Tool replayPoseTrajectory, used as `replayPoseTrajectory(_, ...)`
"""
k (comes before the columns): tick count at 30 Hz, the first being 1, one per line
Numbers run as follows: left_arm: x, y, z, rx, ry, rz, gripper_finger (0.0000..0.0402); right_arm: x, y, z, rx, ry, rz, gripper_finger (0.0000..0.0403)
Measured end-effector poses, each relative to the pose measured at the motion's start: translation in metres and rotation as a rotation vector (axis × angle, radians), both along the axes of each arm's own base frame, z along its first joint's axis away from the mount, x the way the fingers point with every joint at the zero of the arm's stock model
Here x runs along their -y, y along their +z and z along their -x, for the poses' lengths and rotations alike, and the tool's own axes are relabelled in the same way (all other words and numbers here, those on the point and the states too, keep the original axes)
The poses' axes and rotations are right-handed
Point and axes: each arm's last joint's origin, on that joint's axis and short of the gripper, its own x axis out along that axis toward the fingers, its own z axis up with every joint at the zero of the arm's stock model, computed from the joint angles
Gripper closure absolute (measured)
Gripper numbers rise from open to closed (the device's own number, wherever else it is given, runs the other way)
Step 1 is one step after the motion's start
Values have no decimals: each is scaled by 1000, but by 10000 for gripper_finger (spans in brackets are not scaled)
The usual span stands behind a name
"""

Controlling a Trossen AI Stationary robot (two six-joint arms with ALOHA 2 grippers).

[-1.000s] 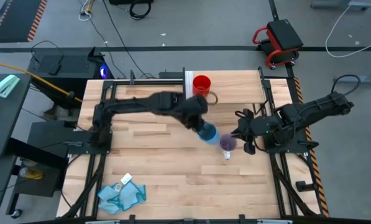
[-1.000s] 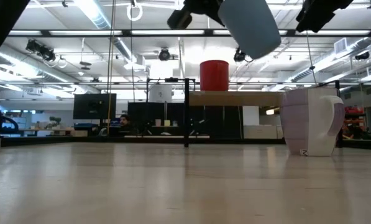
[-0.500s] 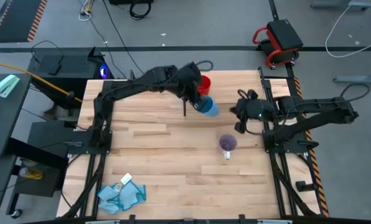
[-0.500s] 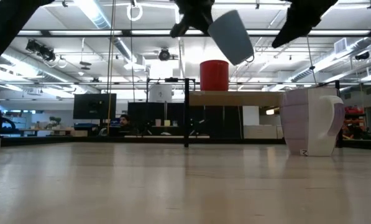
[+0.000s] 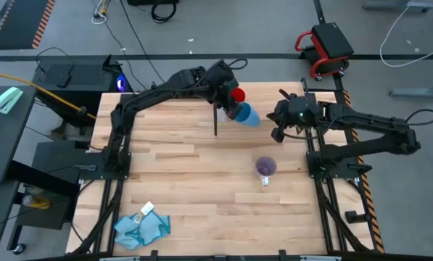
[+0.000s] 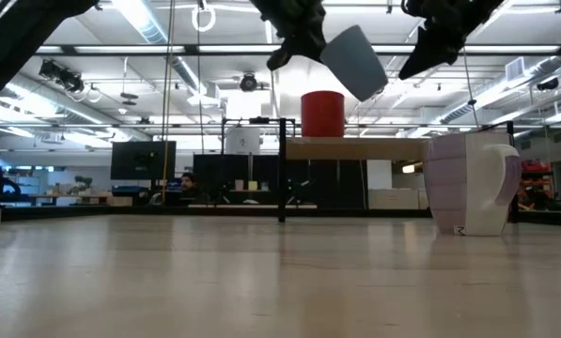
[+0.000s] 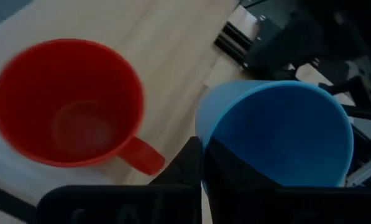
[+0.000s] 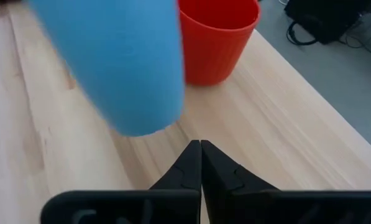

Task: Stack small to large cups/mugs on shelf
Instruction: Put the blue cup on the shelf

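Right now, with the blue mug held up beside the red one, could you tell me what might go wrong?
The left hand holds the blue mug tilted, by its rim only, so it could slip or twist. It hangs beside the red mug on the shelf, not over it; lowering off-centre could knock that mug. The right hand, shut, hovers close by, so the arms could collide.

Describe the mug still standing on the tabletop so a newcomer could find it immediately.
On the butcher-block wooden tabletop, look right of centre, in front of the right gripper. The pale lilac handled mug stands there upright and alone; the red mug is on the raised shelf and the blue mug is held aloft.
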Motion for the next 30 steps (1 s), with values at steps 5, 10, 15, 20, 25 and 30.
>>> replayPoseTrajectory(5, -1, -1, -3, 11, -6, -9, 392, 2, 0, 1, -4, -10, 5, 399)
replayPoseTrajectory(10, 2, -2, -3, 3, -22, -20, 392, 0, -2, 3, -25, -10, -13, 397)
replayPoseTrajectory(15, 18, -9, 1, -106, -56, 14, 392, -9, -6, 8, -69, 2, -64, 400)
replayPoseTrajectory(20, 43, -14, 1, -196, -95, 11, 392, -19, -7, 12, -86, 38, -146, 397)
replayPoseTrajectory(25, 81, -21, -6, -255, -164, -7, 392, -36, -1, 13, -82, 168, -227, 399)
replayPoseTrajectory(30, 116, -48, -20, -354, -217, 6, 392, -60, -4, 16, -106, 236, -325, 400)
